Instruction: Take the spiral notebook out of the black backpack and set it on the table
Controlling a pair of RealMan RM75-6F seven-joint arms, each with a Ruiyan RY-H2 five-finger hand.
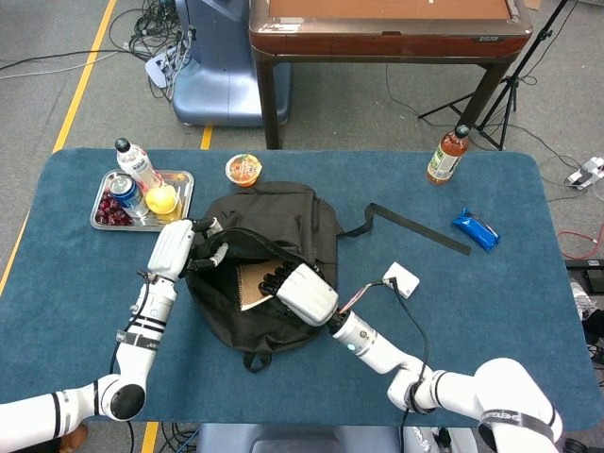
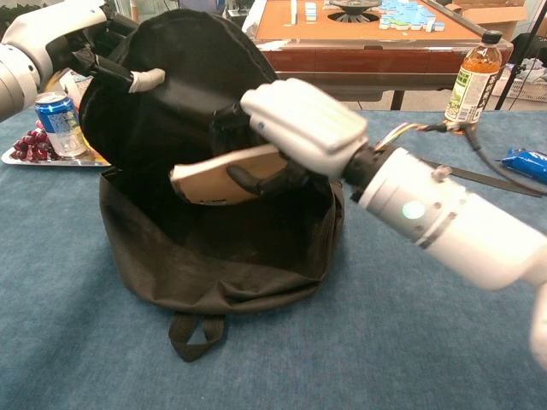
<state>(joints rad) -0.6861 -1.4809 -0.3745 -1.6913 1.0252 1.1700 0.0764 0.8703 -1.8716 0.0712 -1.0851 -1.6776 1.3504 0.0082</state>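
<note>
The black backpack [image 1: 283,231] [image 2: 197,248] lies open in the middle of the blue table. My left hand [image 1: 175,248] [image 2: 64,38] grips the top flap and holds the mouth wide. My right hand [image 1: 304,293] [image 2: 295,128] grips the brown spiral notebook [image 1: 253,284] [image 2: 226,175] by its right edge. The notebook is lifted nearly flat in the bag's opening, clear of the bag's floor, with its spiral edge toward my left.
A metal tray [image 1: 179,178] with a can, grapes, a yellow fruit and a water bottle [image 1: 137,162] sits at the back left. An orange cup [image 1: 243,169], a tea bottle [image 1: 446,154], a blue packet [image 1: 475,228], a white box [image 1: 400,279] and the bag's strap [image 1: 420,228] lie around.
</note>
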